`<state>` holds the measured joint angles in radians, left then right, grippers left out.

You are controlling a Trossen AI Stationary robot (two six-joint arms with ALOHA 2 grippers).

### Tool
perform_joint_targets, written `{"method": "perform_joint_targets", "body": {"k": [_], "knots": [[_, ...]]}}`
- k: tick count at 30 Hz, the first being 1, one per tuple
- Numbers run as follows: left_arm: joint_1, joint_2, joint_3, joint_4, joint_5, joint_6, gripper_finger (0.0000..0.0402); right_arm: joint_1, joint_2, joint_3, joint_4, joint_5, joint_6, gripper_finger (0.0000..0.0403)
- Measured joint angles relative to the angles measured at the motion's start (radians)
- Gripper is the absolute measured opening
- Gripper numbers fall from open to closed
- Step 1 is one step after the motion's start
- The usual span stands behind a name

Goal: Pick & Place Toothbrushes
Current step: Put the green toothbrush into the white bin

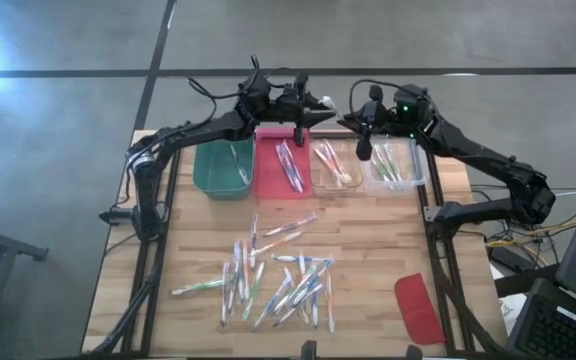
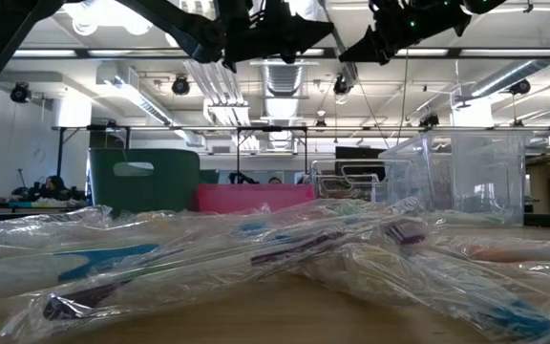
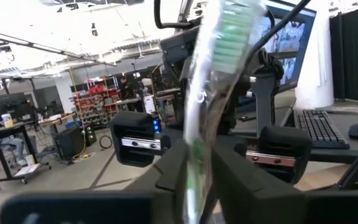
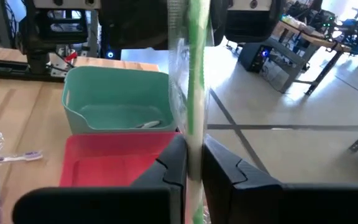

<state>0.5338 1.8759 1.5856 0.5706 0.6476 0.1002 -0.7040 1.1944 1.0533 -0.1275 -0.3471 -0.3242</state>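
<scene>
Claws (image 4: 191, 165) meet; right pinches green toothbrush (image 4: 194, 74), left loosely touches.

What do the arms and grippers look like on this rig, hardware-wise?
Both arms are dark, slim, jointed links with loose black cables looping near the wrists. The left gripper and right gripper have blocky dark two-finger ends. A green light glows on the right arm's wrist. Copper-coloured strips mark the finger mounts in the left wrist view.

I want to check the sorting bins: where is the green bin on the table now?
In the high view, the green bin stands at the table's far edge, leftmost of the bin row, touching the red bin beside it, below the left forearm.
</scene>
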Motion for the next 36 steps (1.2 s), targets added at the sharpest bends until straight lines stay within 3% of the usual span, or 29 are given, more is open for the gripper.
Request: {"method": "perform_joint_targets", "body": {"k": [4,8,12,17,25,32,36], "knots": [[0.023,-0.027,-0.001,-0.083,0.013,0.011,0.0144,-0.002,-0.003,0.033,-0.036,0.028,0.016,0.0021],[0.062,-0.078,-0.002,-0.256,0.012,0.103,0.019,-0.002,-0.006,0.098,-0.17,0.155,0.023,0.002],[0.111,-0.143,-0.002,-0.51,-0.022,0.203,0.0205,-0.008,-0.006,0.169,-0.317,0.25,0.056,0.0021],[0.166,-0.191,-0.035,-0.759,-0.151,0.22,0.0201,-0.021,0.001,0.244,-0.478,0.324,0.156,0.0022],[0.221,-0.243,-0.206,-0.747,-0.166,0.217,0.0198,-0.04,0.031,0.348,-0.828,0.411,0.32,0.0024],[0.226,-0.345,-0.26,-0.74,-0.183,0.286,0.0197,-0.088,0.069,0.347,-1.071,0.411,0.457,0.0024],[0.227,-0.414,-0.282,-0.74,-0.268,0.351,0.0197,-0.142,0.101,0.346,-1.174,0.368,0.506,0.0024]]}}
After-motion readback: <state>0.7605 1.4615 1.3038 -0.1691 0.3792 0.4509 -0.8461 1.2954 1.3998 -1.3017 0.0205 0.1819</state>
